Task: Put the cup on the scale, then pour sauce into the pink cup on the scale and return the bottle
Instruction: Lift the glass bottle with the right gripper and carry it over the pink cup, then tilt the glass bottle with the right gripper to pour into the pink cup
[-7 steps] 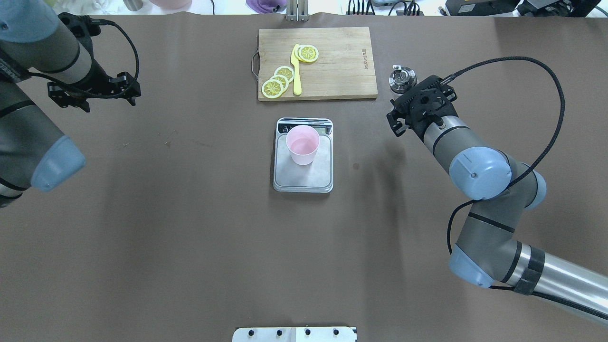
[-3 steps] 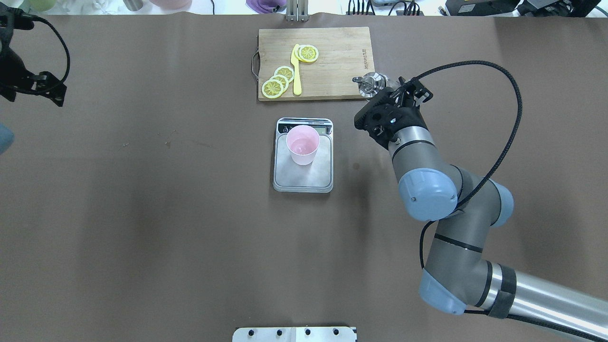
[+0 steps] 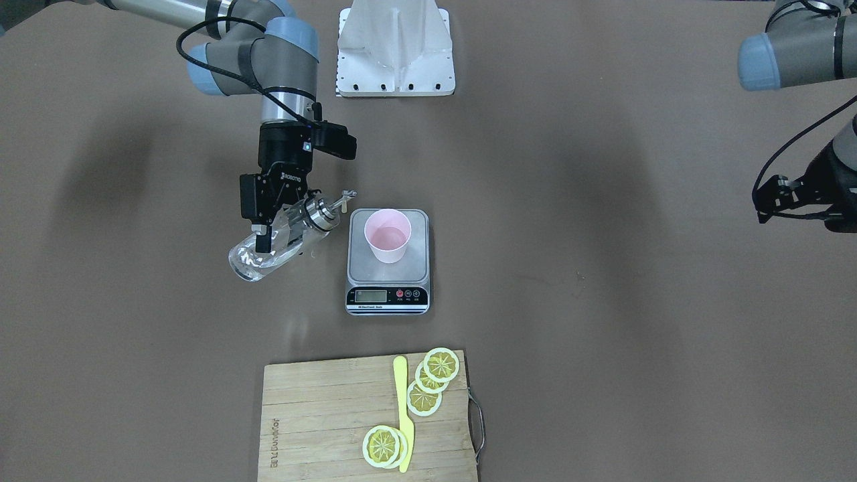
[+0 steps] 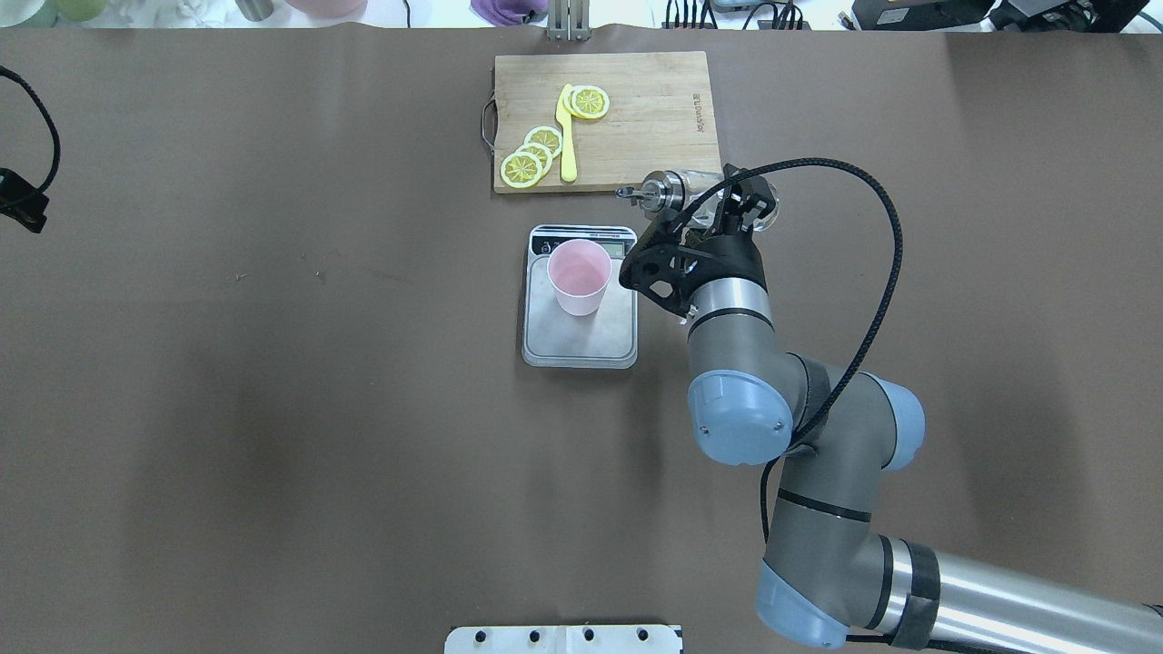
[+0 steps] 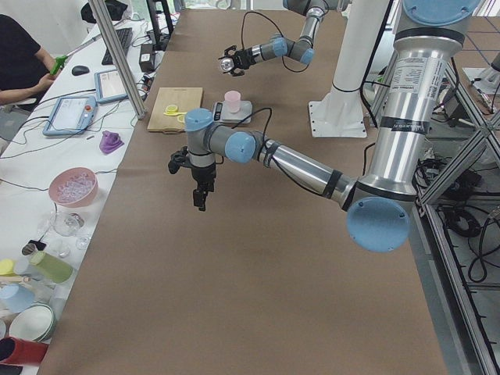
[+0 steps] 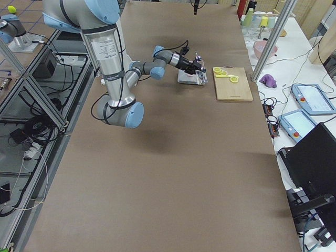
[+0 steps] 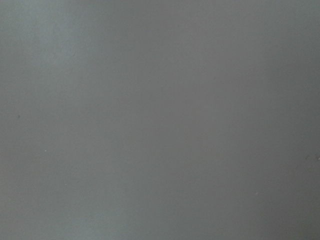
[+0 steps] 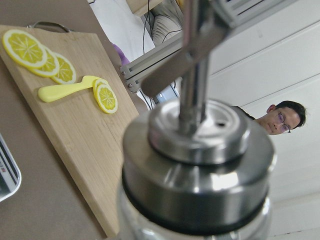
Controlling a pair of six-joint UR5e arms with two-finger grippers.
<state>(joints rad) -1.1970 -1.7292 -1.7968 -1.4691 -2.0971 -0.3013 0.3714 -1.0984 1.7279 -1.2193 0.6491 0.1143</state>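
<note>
The pink cup [image 4: 579, 276] [image 3: 387, 235] stands upright on the silver scale [image 4: 581, 343] [image 3: 416, 265], toward its display end. My right gripper [image 3: 278, 231] [image 4: 718, 216] is shut on the clear glass bottle [image 3: 264, 260] [image 4: 692, 186]. The bottle is tipped almost level in the air beside the scale. Its chrome collar [image 8: 195, 165] and spout [image 3: 347, 195] point toward the cup, and the tip is short of the rim. I see no stream of sauce. My left gripper [image 3: 763, 204] [image 5: 199, 199] hangs open and empty far off at the table's side.
A wooden cutting board [image 4: 654, 118] [image 3: 315, 415] with lemon slices and a yellow knife lies just beyond the scale, close to the bottle. The white robot base plate [image 3: 395, 47] sits at the near edge. A person [image 5: 19, 62] sits at a side bench with bowls and cups.
My right arm has swung left from beside the board to the scale, tipping the bottle from upright to nearly level. My left arm has drawn back to the view's left edge.
</note>
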